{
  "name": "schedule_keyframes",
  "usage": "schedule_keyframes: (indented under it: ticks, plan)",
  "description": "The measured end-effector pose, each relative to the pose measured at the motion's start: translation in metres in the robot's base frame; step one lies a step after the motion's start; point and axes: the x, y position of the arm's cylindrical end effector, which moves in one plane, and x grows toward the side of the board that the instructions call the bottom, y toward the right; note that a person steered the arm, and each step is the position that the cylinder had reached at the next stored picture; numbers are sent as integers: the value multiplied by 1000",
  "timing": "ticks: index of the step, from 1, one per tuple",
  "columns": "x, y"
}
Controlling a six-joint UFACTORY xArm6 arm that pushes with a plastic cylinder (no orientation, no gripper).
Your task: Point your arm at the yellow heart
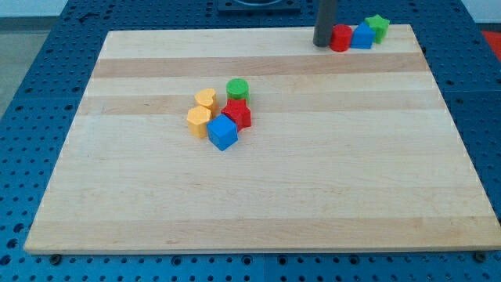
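A wooden surface [258, 196] holds two block clusters. The yellow heart [206, 99] sits left of centre, beside a green cylinder [237, 88]. My tip [324, 44] touches a red block [341, 37] at the view's top; no pincer shows.

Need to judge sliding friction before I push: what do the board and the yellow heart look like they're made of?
Board: pale wood, apparently glued planks, going by the long grain bands; smooth, with a satin sheen. Yellow heart: probably moulded plastic or painted wood, given its uniform matte colour; can't say which. My tip rests beside the red block.
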Motion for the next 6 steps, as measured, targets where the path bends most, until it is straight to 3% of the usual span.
schedule_keyframes:
  ticks: [2, 3, 5, 6]
  plan:
    - [8, -24]
    - [63, -30]
    - [78, -171]
    - [104, -213]
